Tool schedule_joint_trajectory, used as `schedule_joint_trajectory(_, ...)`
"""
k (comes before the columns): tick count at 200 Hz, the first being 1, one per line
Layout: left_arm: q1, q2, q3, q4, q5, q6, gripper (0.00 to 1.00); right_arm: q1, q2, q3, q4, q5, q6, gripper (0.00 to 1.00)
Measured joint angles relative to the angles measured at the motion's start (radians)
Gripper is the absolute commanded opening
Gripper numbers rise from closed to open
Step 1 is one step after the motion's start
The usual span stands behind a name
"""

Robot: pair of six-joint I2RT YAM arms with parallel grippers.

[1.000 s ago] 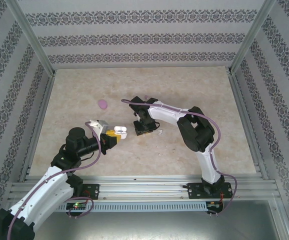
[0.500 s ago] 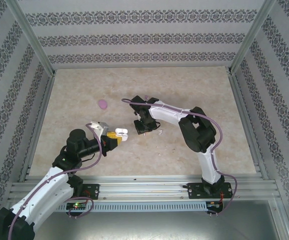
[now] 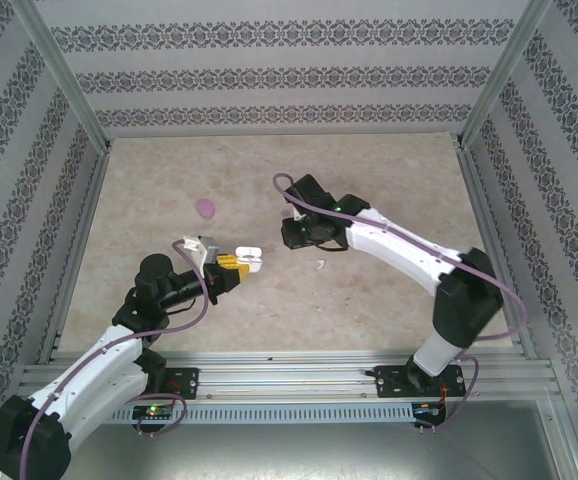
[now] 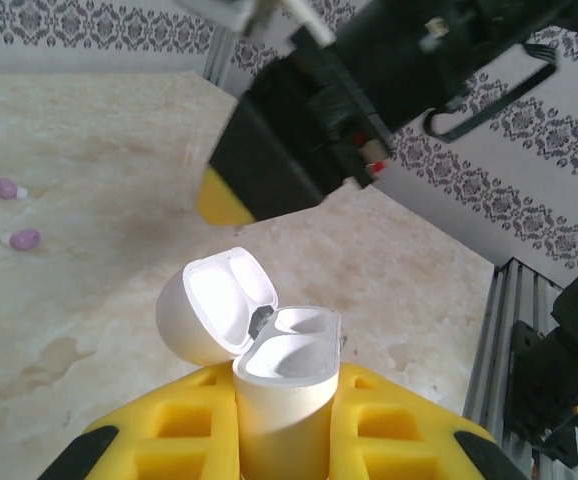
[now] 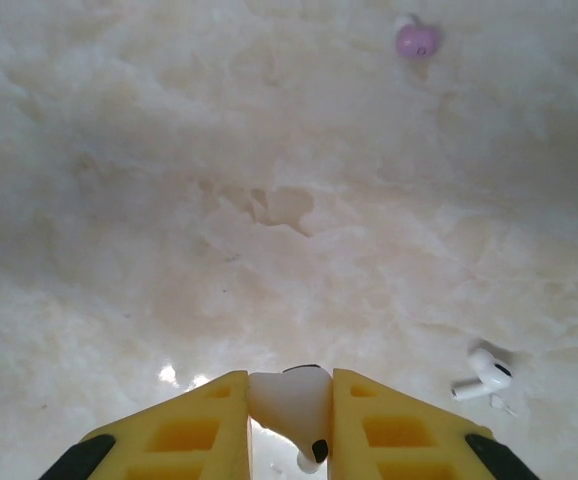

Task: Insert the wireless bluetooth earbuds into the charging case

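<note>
**Operator:** Report the left gripper (image 4: 287, 440).

**Technician:** The jaws pinch the white charging case (image 4: 284, 385) by its lower body. The case stands upright between the yellow pads (image 4: 169, 425). Its lid (image 4: 214, 305) is swung open and leans to the jaws' left.

**Operator:** What lies beyond the left jaws?

**Technician:** The right gripper (image 4: 289, 150) hangs just ahead of the open case and above it, not touching it. On the table (image 4: 119, 130), well off to the left, lie a purple earbud (image 4: 7, 188) and a second purple earbud (image 4: 24, 239), close together.

**Operator:** Report the right gripper.

**Technician:** The jaws are closed on a white earbud (image 5: 284, 395), with its dark tip pointing back toward the wrist. A second white earbud (image 5: 484, 375) lies on the table ahead and to the right of the jaws, apart from them.

**Operator:** Anything else?

**Technician:** In the top view, a purple object (image 3: 205, 208) lies well beyond the left jaws. It is too small there to identify.
</note>
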Motion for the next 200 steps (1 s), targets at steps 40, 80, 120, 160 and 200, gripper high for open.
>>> schedule_joint_trajectory(40,-0.027,0.1,0.003,0.118,-0.018,-0.023,0.0,0.032,-0.204,-0.1,0.097,0.02,0.047,0.2)
schedule_joint_trajectory(80,-0.093,0.208,0.06,0.165,-0.047,-0.023,0.0,0.068,-0.346,-0.172,0.18,0.039,0.073,0.2)
schedule_joint_trajectory(120,-0.151,0.289,0.1,0.262,-0.094,-0.028,0.0,0.103,-0.451,-0.22,0.243,0.056,0.087,0.19)
schedule_joint_trajectory(160,-0.19,0.33,0.11,0.317,-0.137,-0.031,0.0,0.143,-0.518,-0.284,0.331,0.073,0.091,0.18)
schedule_joint_trajectory(200,-0.222,0.331,0.118,0.344,-0.172,-0.031,0.0,0.148,-0.52,-0.33,0.385,0.076,0.087,0.18)
